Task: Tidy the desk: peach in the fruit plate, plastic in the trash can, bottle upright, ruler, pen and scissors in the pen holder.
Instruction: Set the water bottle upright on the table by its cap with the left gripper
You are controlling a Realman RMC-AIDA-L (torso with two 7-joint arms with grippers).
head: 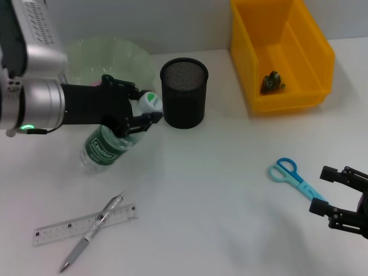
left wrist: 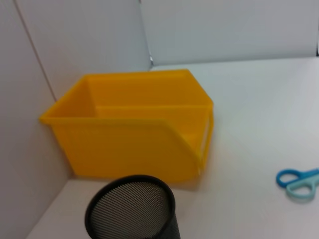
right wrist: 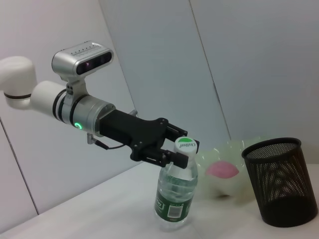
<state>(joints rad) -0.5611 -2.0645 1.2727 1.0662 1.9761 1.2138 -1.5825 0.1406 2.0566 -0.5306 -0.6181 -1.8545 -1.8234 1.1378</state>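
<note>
A clear bottle (head: pixel 106 146) with a green label is held tilted. My left gripper (head: pixel 145 104) is shut on its neck just below the white cap (right wrist: pixel 185 145). The pink peach (right wrist: pixel 222 169) lies in the pale green fruit plate (head: pixel 115 52). Crumpled plastic (head: pixel 273 82) sits inside the yellow bin (head: pixel 282 52). Blue scissors (head: pixel 290 175) lie at the right, with my open right gripper (head: pixel 321 190) at their blade end. A clear ruler (head: pixel 86 224) and a pen (head: pixel 92 230) lie crossed at the front left. The black mesh pen holder (head: pixel 184 92) shows nothing inside.
The pen holder stands just right of the bottle and close to the left gripper's fingers. The left wrist view shows the yellow bin (left wrist: pixel 134 134), the pen holder rim (left wrist: pixel 132 209) and the scissors (left wrist: pixel 299 181). A wall runs behind the table.
</note>
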